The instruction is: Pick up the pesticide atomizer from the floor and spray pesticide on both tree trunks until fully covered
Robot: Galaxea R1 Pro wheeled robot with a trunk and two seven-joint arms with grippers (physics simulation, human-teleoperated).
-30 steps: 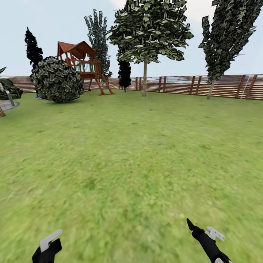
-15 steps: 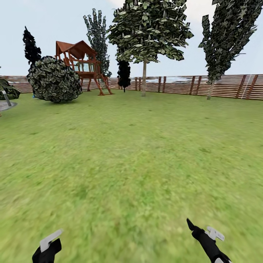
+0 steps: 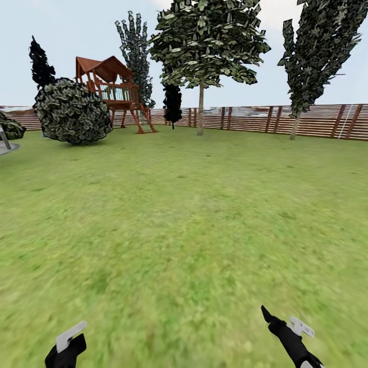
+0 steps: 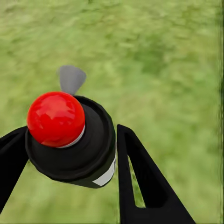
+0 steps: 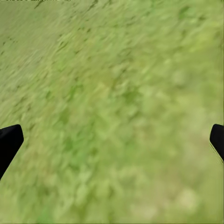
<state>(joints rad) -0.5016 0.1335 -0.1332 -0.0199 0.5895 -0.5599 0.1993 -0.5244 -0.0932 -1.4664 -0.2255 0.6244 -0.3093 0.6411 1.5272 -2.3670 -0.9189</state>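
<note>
Lawn (image 3: 184, 214): wide grass, fence at its far edge.
Trees (image 3: 200, 110): pale trunks by that far fence.
Left gripper (image 4: 70, 154): fingers closed around the sprayer (image 4: 70, 140); likely light, rigid, smooth-sided; body grip suits.
Right gripper (image 5: 112, 140): spread wide, empty.

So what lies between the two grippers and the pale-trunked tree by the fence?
In the head view, only bare lawn lies between the left gripper, the right gripper and that tree.

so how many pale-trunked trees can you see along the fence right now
2: one tree at centre before the fence, another tree further right. Others may be hidden behind the round bush.
</note>
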